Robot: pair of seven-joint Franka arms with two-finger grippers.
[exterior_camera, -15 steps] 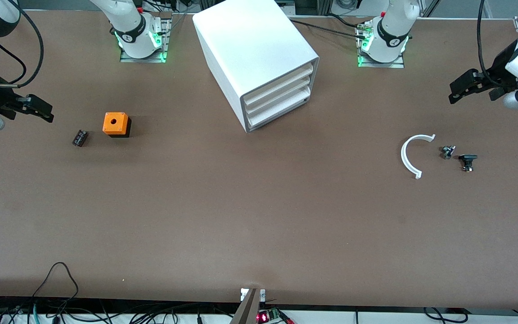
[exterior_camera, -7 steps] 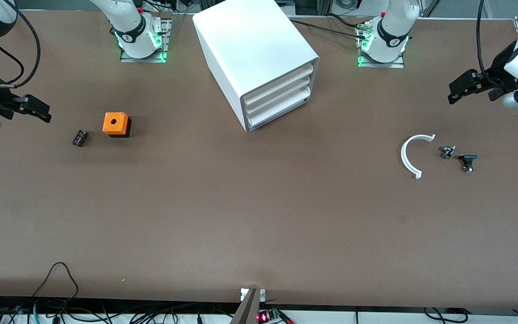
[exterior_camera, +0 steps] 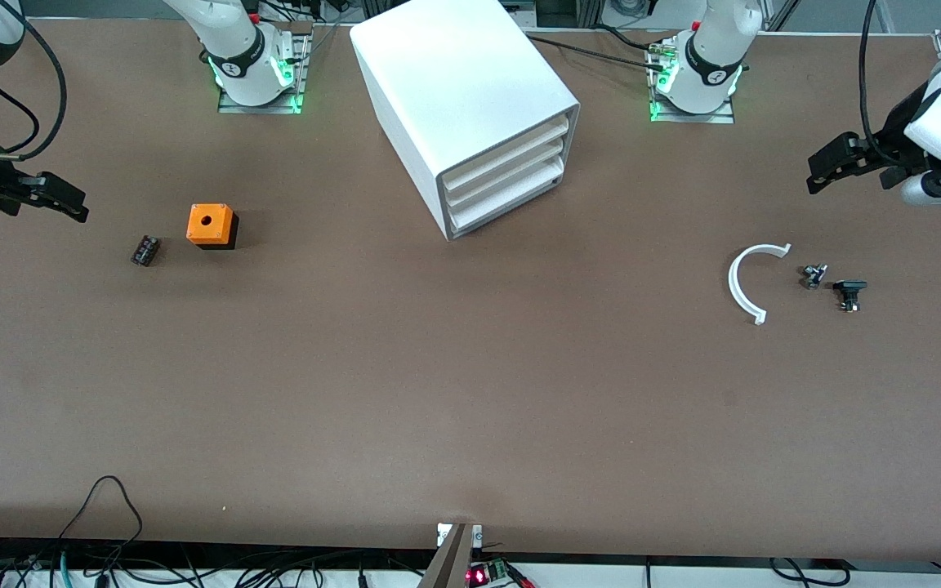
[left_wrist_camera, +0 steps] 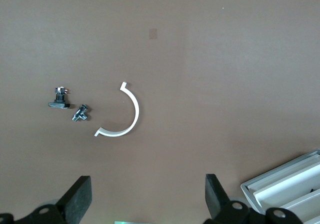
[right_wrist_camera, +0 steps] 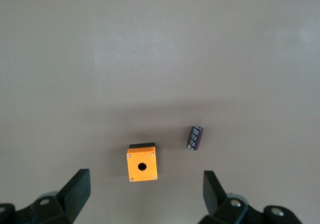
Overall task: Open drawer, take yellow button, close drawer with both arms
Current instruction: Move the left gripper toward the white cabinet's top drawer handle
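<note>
Button's nowhere visible; the white plastic top drawer (exterior_camera: pixel 506 148) of the white box cabinet (exterior_camera: pixel 462 106) is closed. Both hands are released: left hand (exterior_camera: pixel 834 163) over the tabletop's (exterior_camera: pixel 470 392) left-arm end, right hand (exterior_camera: pixel 58 198) over its right-arm end.

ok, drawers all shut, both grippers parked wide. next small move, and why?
Probably bring the left gripper, open over the left arm's end of the table, in toward the top drawer. The cabinet fronts that arm, all three drawers are shut, and no button shows. The right gripper, also open, waits near the orange cube.
</note>
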